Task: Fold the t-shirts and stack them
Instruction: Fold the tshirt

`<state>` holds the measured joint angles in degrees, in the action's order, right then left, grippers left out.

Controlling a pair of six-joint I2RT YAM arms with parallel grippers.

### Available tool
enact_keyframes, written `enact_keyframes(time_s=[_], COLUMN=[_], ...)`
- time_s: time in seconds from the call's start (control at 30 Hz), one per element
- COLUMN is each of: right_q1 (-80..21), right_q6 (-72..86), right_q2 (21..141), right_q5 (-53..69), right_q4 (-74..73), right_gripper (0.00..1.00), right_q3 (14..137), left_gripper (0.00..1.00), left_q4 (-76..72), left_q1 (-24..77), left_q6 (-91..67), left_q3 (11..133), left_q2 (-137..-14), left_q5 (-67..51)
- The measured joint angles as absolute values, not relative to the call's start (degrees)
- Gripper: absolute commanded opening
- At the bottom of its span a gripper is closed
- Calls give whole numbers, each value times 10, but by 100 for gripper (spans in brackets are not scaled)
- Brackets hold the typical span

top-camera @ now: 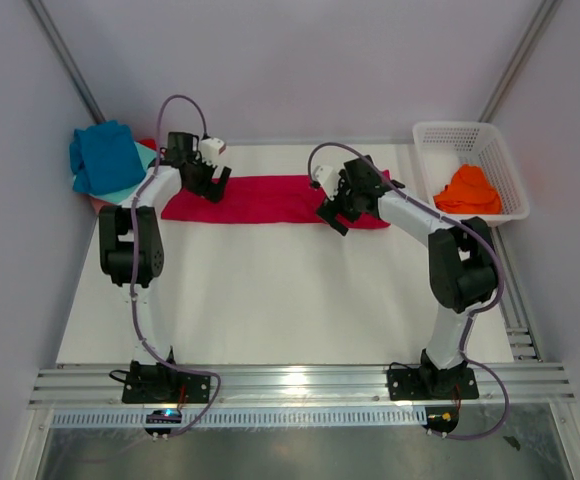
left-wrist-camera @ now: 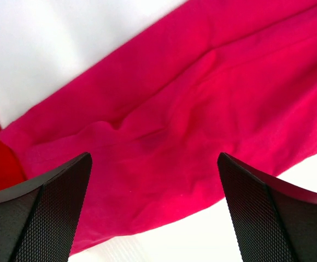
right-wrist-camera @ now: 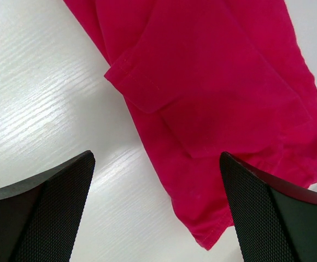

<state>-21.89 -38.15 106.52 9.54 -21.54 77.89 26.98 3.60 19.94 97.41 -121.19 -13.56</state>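
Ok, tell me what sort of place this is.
Probably a robot test cell in a lab, not a home: a white table boxed in by plain pale walls, two robot arms bolted to a metal rail, and a crimson t-shirt laid out as the work piece.

Long-folded crimson t-shirt (top-camera: 270, 199) lies flat; blue t-shirt (top-camera: 105, 155) seemingly stacked.
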Motion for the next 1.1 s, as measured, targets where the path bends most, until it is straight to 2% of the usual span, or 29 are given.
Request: enact_keyframes(time_s=[0.53, 1.1], right_q1=[-219, -221], right_q6=[-390, -367], right_q2=[1074, 1158], right_q5=[88, 34], right_q4=[-208, -181], right_gripper=[100, 99], right_q3=[770, 835], left_gripper=[99, 99], left_q4=[287, 321], left_q1=[49, 52], left_q6=[201, 188], left_q3=[966, 976], left_q2=[-1202, -1204], left_q5=[-151, -222])
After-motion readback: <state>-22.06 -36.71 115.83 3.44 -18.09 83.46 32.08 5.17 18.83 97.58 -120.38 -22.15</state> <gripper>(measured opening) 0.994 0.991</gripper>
